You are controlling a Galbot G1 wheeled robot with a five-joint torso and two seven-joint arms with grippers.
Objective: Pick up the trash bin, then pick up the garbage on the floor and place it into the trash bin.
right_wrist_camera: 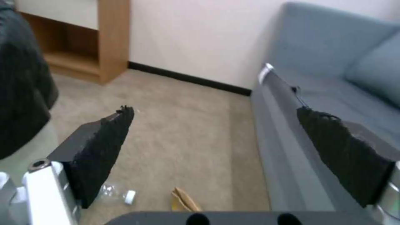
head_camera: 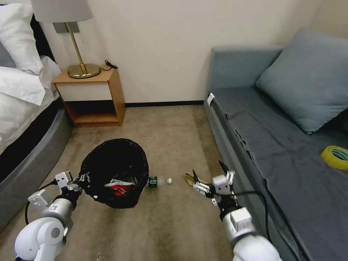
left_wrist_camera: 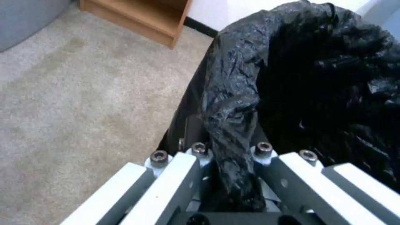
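The trash bin (head_camera: pixel 115 173), lined with a crinkly black bag, sits at lower left of centre in the head view, tipped so its mouth faces the camera. The left gripper (head_camera: pixel 80 180) grips it at the rim; in the left wrist view a fold of the bag (left_wrist_camera: pixel 233 156) is pinched between the closed fingers (left_wrist_camera: pixel 183 175). Held by the lip like this, the bin seems kept open and within reach of the other arm. A red-and-white carton (head_camera: pixel 118 187) already lies inside it.

On the carpet (head_camera: pixel 170 145) just right of the bin lies a clear mini bottle (head_camera: pixel 159 181) with a green label and white cap, its neck pointing right; the label's writing is too small to read. Further right, a scrap of crumpled brown paper (head_camera: pixel 190 178) lies close to the base of the grey sofa (head_camera: pixel 275 119).

The right gripper (head_camera: pixel 209 177) hovers at lower centre-right, above the brown paper, its jaws spread wide and holding nothing. In the right wrist view its black pads (right_wrist_camera: pixel 104 147) frame the bottle (right_wrist_camera: pixel 118 193) and the paper (right_wrist_camera: pixel 185 200) at the bottom of the frame, which suggests the paper is the next pick.

A yellow tape roll (head_camera: pixel 335 157) lies on the sofa seat at right; no lettering on it can be read.
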